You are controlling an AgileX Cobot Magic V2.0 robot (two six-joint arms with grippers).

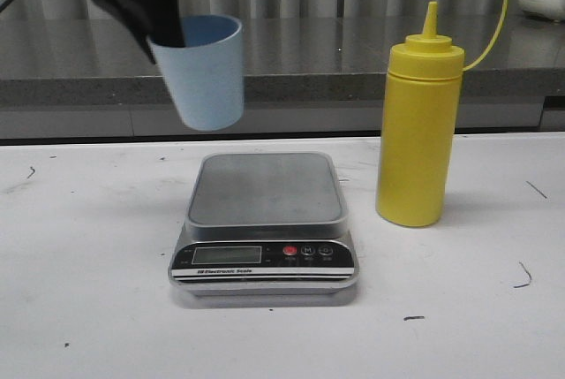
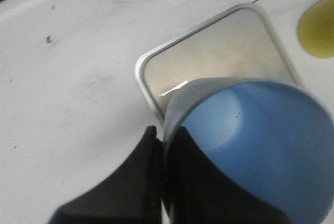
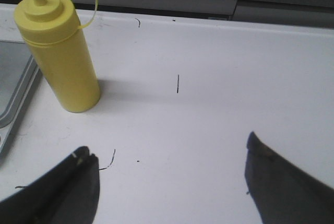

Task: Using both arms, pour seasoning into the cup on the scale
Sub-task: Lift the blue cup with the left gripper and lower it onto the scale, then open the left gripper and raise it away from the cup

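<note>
Cup [image 1: 208, 73] in left pincer [image 1: 159, 39] above scale [image 1: 264, 220].

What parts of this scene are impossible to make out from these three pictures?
- Scale display reading: too small and faint in the front view.
- Blue cup base: hidden by its own body in the left wrist view, which is blurred.
- Yellow squeeze bottle contents: opaque walls.
- Right gripper: absent from the front view.

Left gripper [image 1: 163, 30]: matte black housing with tapered black fingers [image 2: 151, 182]; a thin dark cable runs beside it. Right gripper [image 3: 172, 182]: two broad black fingers, one edge showing pale scuffs.
</note>
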